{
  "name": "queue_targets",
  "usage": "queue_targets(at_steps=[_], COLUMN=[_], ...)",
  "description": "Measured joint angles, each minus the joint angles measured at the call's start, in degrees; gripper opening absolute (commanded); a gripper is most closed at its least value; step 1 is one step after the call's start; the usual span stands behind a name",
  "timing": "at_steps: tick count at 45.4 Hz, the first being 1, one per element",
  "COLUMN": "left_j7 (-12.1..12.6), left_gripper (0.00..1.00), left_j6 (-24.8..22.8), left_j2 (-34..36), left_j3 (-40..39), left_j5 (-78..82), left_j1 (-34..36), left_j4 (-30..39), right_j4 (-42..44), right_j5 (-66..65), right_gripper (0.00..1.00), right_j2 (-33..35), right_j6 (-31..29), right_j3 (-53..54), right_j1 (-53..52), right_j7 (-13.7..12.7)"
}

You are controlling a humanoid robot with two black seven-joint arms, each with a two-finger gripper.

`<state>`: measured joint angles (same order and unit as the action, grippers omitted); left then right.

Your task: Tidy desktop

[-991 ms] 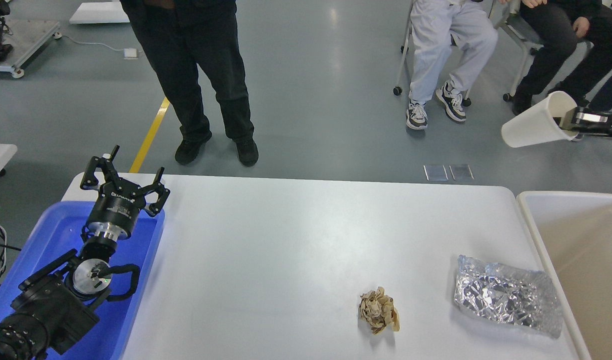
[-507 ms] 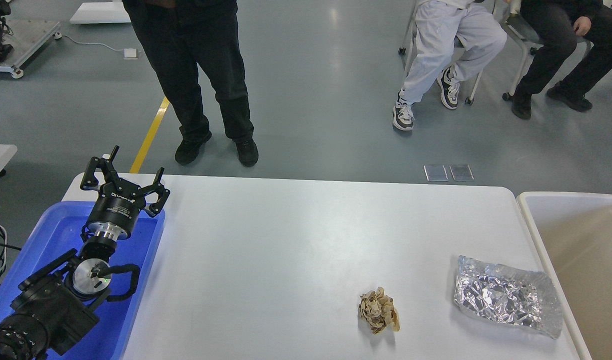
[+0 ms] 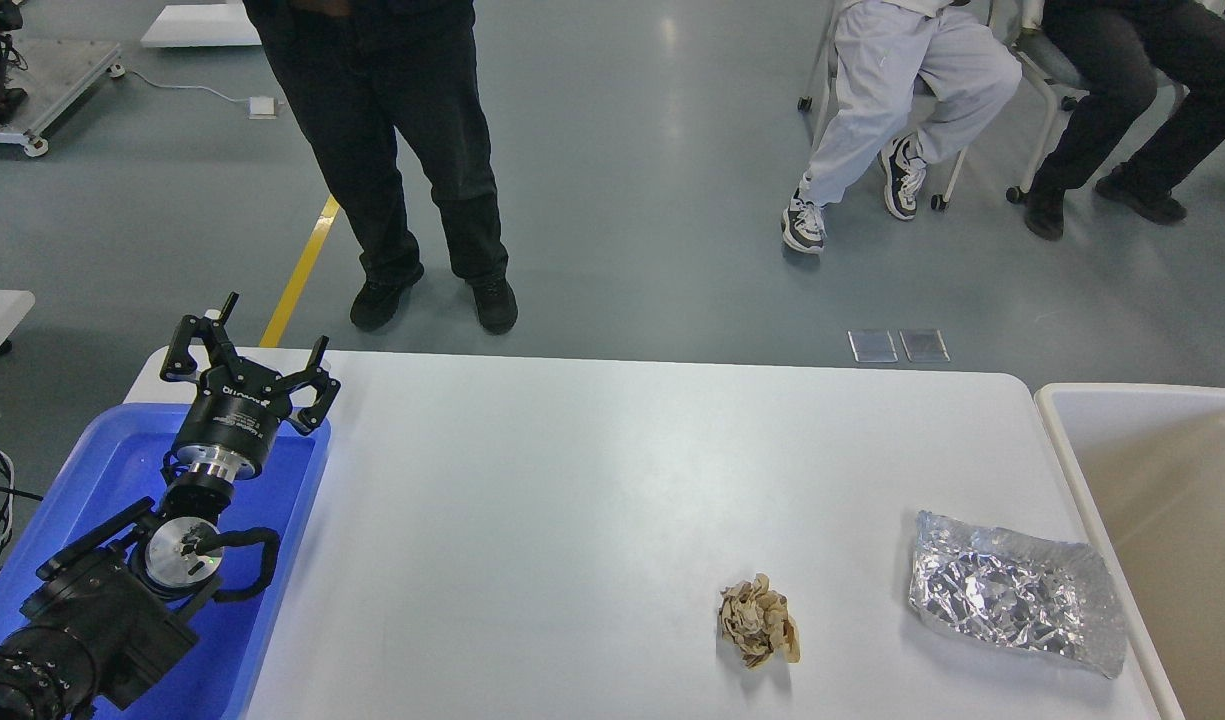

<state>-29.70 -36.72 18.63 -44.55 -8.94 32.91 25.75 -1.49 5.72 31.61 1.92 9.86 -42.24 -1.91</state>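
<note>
The left gripper [image 3: 250,352], jaws spread and empty, hangs over the blue tray [image 3: 102,470] at the desktop's [image 3: 572,480] far left. Crumpled brown paper [image 3: 759,620] and foil [image 3: 1012,590] wait near right beside the beige bin [image 3: 1152,470]; each probably wants a centred top-down pinch.

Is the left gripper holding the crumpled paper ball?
No, the left gripper hangs open and empty above the blue tray, while the paper ball lies far off on the desktop.

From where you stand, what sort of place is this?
Probably a robotics lab or test hall: a smooth grey floor with a yellow line, a white desktop holding staged litter, people seated on wheeled chairs watching, and other equipment on a platform.
</note>
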Motion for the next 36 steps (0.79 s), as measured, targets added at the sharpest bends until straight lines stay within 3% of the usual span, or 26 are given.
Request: queue_targets(at_steps=[24,27,29,31,32,33,36], left_j7=[0.00,0.00,0.00,0.00,0.00,0.00,0.00], left_gripper=[1.00,1.00,1.00,1.00,1.00,1.00,1.00], left_j6=[-0.01,-0.01,-0.02,-0.02,-0.02,-0.02,-0.02], left_j2=[0.00,0.00,0.00,0.00,0.00,0.00,0.00], left_j3=[0.00,0.00,0.00,0.01,0.01,0.01,0.01], left_j5=[0.01,0.01,0.01,0.01,0.01,0.01,0.00], left_j1=[0.00,0.00,0.00,0.00,0.00,0.00,0.00], left_j4=[0.00,0.00,0.00,0.00,0.00,0.00,0.00], right_j4=[0.12,0.12,0.12,0.12,0.12,0.12,0.12], right_j5=[0.87,0.88,0.88,0.87,0.88,0.88,0.88], right_gripper=[0.00,0.21,0.40,0.69,0.91,1.00,1.00], right_j2=[-5.13,-5.45,-5.60,-5.69,-5.76,-5.81,-5.91], right_j6=[3.34,3.38,3.40,3.41,3.41,3.41,3.42], right_j3=[3.42,3.52,3.57,3.62,3.65,3.67,3.70], right_j1=[5.05,5.40,5.61,5.76,5.84,5.90,6.04], right_j7=[-1.11,-1.08,-1.03,-1.02,-1.00,-0.99,-0.96])
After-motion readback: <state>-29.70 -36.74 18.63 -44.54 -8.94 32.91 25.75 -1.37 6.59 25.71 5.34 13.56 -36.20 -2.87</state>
